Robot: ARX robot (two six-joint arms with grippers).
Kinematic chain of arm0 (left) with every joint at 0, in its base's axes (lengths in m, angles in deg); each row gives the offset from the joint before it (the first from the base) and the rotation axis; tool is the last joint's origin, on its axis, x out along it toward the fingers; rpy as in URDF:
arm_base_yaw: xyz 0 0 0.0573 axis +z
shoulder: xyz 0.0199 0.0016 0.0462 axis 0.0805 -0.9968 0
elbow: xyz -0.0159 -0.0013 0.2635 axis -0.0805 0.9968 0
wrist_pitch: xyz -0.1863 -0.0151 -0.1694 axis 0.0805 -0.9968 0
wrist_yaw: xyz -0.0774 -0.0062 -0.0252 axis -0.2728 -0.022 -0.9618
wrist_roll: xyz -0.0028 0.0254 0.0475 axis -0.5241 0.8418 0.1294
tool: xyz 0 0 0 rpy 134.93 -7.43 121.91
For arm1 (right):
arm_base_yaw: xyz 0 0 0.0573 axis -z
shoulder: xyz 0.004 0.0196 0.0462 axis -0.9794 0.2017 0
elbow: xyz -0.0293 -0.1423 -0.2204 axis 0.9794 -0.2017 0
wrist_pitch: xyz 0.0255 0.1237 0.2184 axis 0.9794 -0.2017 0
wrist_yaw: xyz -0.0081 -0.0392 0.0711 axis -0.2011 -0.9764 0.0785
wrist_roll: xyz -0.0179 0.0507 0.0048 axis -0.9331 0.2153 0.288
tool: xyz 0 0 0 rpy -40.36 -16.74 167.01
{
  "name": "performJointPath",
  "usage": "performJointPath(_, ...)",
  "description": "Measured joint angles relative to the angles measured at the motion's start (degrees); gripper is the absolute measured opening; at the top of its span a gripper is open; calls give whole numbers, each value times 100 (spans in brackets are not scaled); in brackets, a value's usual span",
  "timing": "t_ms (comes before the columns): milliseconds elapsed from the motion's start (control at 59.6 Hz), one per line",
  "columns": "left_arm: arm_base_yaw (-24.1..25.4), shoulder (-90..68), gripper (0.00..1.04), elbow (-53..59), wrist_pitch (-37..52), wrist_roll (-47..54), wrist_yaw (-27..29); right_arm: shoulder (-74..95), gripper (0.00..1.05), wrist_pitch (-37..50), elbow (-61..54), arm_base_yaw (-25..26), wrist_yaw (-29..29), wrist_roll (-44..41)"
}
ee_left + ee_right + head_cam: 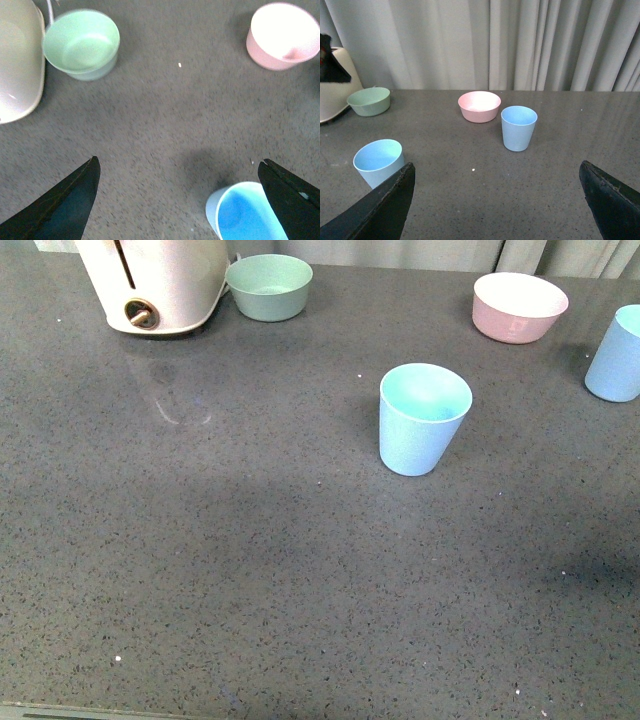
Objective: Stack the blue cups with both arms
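Observation:
One light blue cup [423,418] stands upright near the middle of the dark table. The second blue cup [616,354] stands at the right edge, cut off by the frame. Neither arm shows in the front view. My left gripper [179,172] is open above the table, with the middle cup [246,212] close to its one finger [292,200]. My right gripper [497,175] is open and empty, well above the table; the right cup [519,128] stands ahead of it and the middle cup [378,161] beside its finger [380,207].
A mint-green bowl [269,285] and a cream appliance [160,282] stand at the back left. A pink bowl [519,306] stands at the back right, near the right cup. A curtain [520,40] hangs behind the table.

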Motion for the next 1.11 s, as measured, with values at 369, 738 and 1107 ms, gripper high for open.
performJointPath(369, 2179, 4072, 36, 5469, 4666, 1215, -57, -4, 96, 0, 0, 0, 4, 0)
performJointPath(738, 3086, 8743, 2, 7893, 2782, 1274, -1080, -7, 96, 0, 0, -4, 15, 2)
performJointPath(1107, 3191, 9479, 2, 8354, 2529, 1274, -1113, -7, 96, 0, 0, -4, -2, 2)
